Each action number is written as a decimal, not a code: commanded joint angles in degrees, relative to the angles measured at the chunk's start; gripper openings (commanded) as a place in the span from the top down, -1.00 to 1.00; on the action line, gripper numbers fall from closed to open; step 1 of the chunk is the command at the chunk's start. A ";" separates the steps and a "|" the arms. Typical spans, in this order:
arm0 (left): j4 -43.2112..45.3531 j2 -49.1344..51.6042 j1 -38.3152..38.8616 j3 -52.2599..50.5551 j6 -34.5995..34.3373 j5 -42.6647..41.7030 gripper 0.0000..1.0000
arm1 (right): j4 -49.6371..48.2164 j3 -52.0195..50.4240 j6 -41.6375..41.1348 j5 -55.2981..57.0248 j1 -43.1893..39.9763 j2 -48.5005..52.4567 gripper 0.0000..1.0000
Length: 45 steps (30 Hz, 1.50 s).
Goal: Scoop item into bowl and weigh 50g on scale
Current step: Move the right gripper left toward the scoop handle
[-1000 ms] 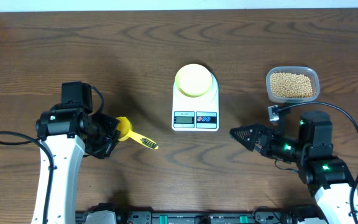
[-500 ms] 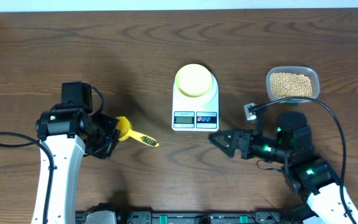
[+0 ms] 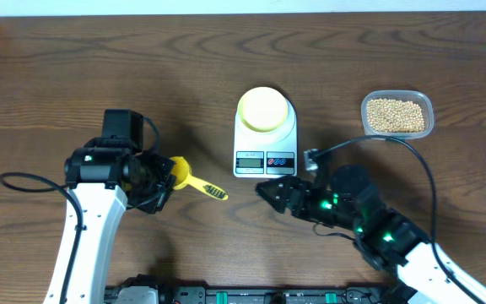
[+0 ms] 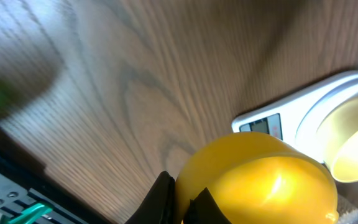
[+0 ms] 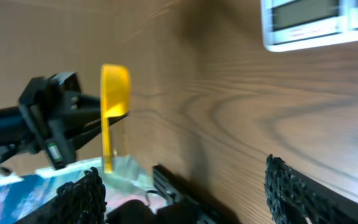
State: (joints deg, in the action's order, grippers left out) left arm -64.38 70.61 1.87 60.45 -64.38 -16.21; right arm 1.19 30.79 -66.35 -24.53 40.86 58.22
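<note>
Dark wood table (image 3: 74,67). Scale (image 3: 265,150) sits at centre w/ the bowl (image 3: 263,109) on top. Beans (image 3: 395,116) are in a clear tub (image 3: 429,108) at far right. Left gripper (image 3: 164,176), left of scale, is clamped on a yellow spoon (image 3: 201,184). Right gripper (image 3: 268,190) is just in front of scale, jaws apart, nothing btwn them.

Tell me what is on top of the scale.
A pale-yellow bowl sits on the scale, looking empty. It covers the platform; the display shows in front.
</note>
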 commanded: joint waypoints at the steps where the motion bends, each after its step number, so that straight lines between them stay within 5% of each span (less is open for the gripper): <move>1: 0.57 -0.24 1.84 -0.22 -0.90 0.37 0.86 | -5.22 1.03 -2.54 2.14 3.54 3.72 -0.60; 16: 0.57 -0.24 3.74 -0.22 -1.16 0.37 0.86 | -28.22 1.03 -3.93 6.99 11.58 15.52 -0.46; 30: 0.52 -0.24 3.74 -0.22 -2.40 0.33 0.86 | -32.46 1.03 -10.36 16.72 15.58 16.81 -0.09; 45: 0.37 -0.24 4.09 -0.22 -2.43 0.11 0.86 | -33.42 1.03 -10.38 19.02 16.61 16.81 0.03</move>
State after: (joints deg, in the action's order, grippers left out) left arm -63.72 70.61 5.43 60.45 -66.22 -16.23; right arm -32.03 31.09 -76.40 -6.63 56.29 74.98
